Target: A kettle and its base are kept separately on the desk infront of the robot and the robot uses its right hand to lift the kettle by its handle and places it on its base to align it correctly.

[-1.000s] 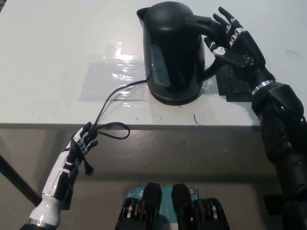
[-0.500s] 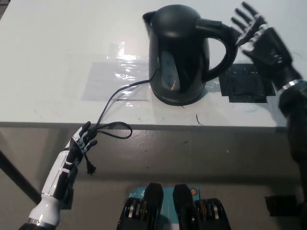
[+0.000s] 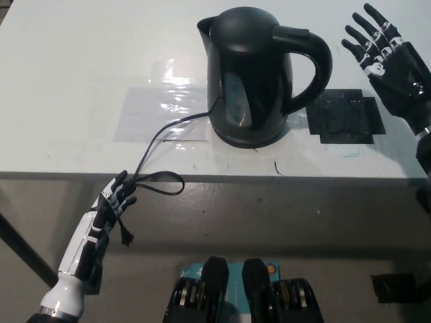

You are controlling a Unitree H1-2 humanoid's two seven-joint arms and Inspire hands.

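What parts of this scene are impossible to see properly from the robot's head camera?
- Base under the black plastic kettle: mostly hidden by the kettle's body in the head view, so alignment can't be judged.
- Thin black power cord: its far end disappears behind the kettle.
- Black right hand: its arm is cut by the right edge.

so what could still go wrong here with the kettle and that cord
The cord runs from under the kettle, loops over the desk edge and hangs right by the left hand; a move of that hand might snag it and tug the kettle. The open right hand is near the handle, so a swing inward could knock the tall kettle askew.
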